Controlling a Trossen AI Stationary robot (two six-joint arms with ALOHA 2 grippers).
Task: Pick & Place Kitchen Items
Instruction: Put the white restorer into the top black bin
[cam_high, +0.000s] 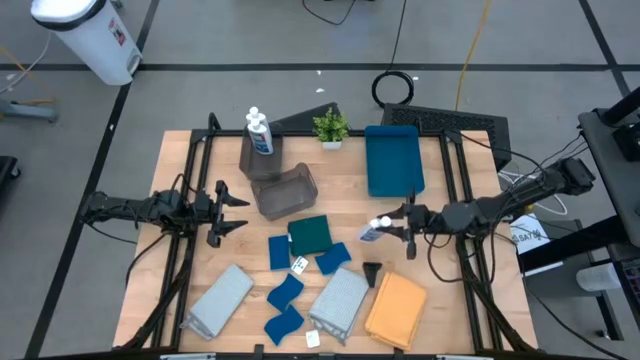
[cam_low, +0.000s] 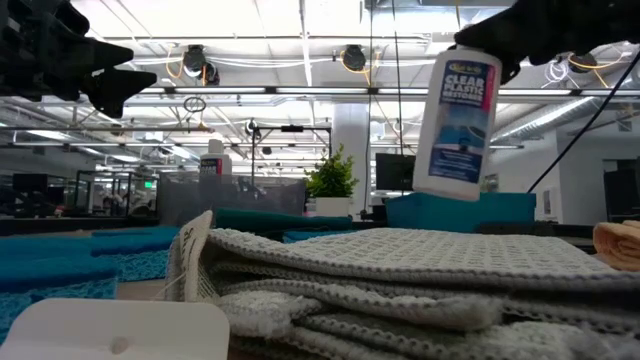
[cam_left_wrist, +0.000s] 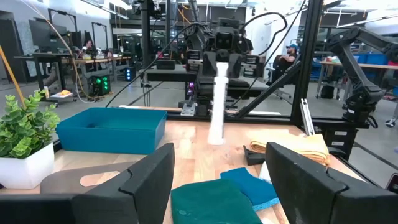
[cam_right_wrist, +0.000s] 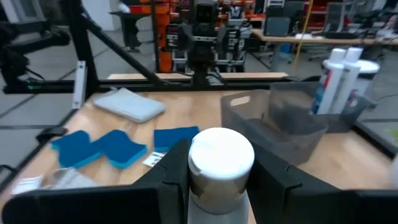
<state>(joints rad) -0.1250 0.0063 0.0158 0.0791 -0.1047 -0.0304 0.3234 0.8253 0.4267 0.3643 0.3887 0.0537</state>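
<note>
Holding a small white bottle (cam_high: 370, 231) clear of the desk (cam_high: 450, 310), the right end effector (cam_high: 392, 227) pinched it just below the cap; the right wrist view showed the white cap (cam_right_wrist: 221, 157) sitting between the two dark fingers, and the low view showed the bottle (cam_low: 457, 125) hanging upright in the air with nothing under it. That grip looked like the main risk: the fingers met only the narrow top, so a quick swing could let the body pendulum or slip out, dropping onto the dark green cloth (cam_high: 311, 234) or the blue sponges (cam_high: 332, 259) below.

A second hazard would be the likely drop-off. Two more bottles (cam_high: 259, 131) already stood in one grey bin (cam_high: 262, 160), and the other grey bin (cam_high: 287, 192) lay near it; a low approach could clip a bin wall or knock the standing pair.

Meanwhile the left end effector (cam_high: 229, 212) hovered with its fingers spread wide near that second bin, holding nothing, so a path across the middle risked the two arms meeting. Grey cloths (cam_high: 338, 300) and the orange cloth (cam_high: 396, 310) lay untouched near the front edge.
</note>
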